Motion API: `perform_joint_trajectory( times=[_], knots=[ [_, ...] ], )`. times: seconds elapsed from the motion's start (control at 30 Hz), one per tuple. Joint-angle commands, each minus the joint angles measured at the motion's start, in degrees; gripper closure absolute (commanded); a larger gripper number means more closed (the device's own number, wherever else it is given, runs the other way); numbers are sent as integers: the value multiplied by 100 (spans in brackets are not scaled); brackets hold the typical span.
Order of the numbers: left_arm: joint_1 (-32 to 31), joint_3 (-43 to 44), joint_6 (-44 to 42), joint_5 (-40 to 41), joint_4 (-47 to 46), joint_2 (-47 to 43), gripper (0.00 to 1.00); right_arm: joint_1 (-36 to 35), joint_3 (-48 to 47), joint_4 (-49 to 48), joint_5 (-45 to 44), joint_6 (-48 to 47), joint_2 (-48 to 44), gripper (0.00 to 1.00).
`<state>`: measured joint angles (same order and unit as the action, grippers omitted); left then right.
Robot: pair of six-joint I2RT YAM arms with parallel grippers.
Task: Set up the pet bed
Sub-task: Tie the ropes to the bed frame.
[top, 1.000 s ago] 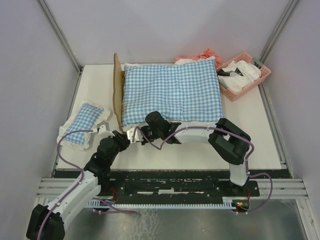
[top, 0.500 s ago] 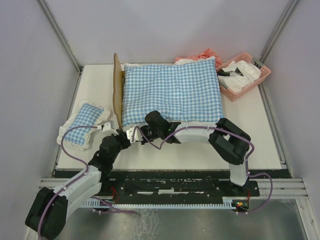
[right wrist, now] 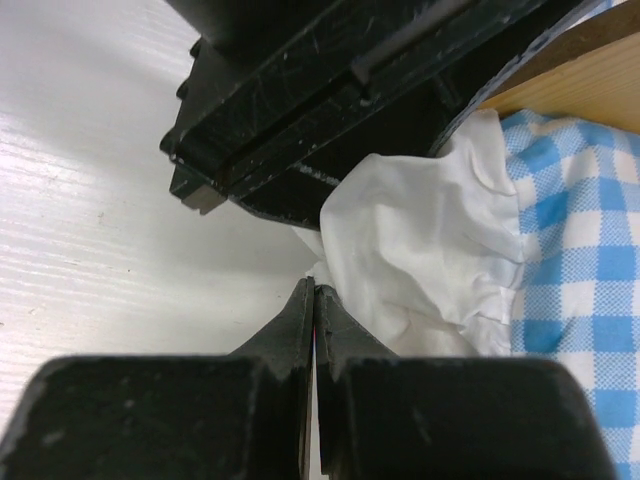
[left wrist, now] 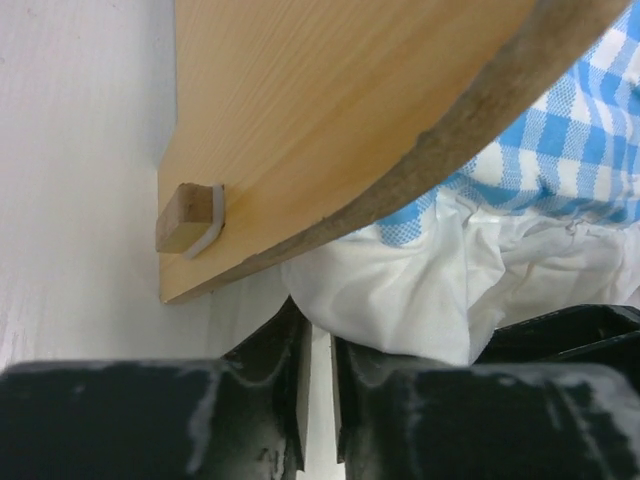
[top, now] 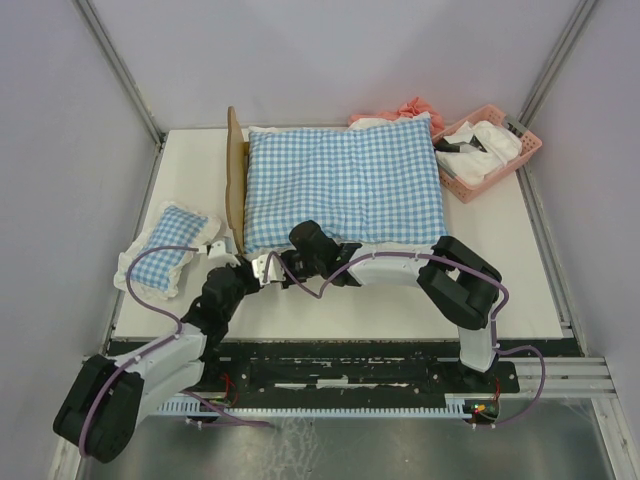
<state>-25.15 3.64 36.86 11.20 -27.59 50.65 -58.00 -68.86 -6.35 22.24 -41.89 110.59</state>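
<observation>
The pet bed's wooden headboard [top: 235, 170] stands on edge at the left, and the large blue-checked cushion [top: 345, 185] covers the frame. In the left wrist view the headboard [left wrist: 330, 130] fills the top. The cushion's white frill [left wrist: 400, 300] lies against the tips of my left gripper [left wrist: 318, 325], whose jaws stand a narrow gap apart with only table showing between them. My right gripper [right wrist: 313, 287] is shut, with a bit of the frill [right wrist: 420, 250] pinched at its tips. Both grippers, left [top: 243, 270] and right [top: 268, 270], meet at the cushion's near left corner.
A small checked pillow [top: 165, 248] lies at the left of the table. A pink basket [top: 490, 150] with white items stands at the back right, with pink cloth [top: 410, 108] behind the cushion. Metal frame posts line both sides.
My left arm has reached in toward the bed's near left corner and its jaws have narrowed. The right arm and the cushion have stayed still.
</observation>
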Motion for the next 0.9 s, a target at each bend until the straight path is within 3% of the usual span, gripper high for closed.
perform_joint_trajectory(
  times=[0.0,0.07,0.57,0.87],
  knots=[
    [-12,304,-250,-193,-462,232,88,11,-273,-84,88,-31,46,98],
    [-13,357,-221,-246,-367,240,97,11,-280,-65,88,-57,63,98],
    [-17,85,85,260,766,-1082,97,15,-967,657,-95,-584,345,98],
    [-11,108,82,237,975,-1208,97,13,-1193,791,-373,-622,394,98]
  ],
)
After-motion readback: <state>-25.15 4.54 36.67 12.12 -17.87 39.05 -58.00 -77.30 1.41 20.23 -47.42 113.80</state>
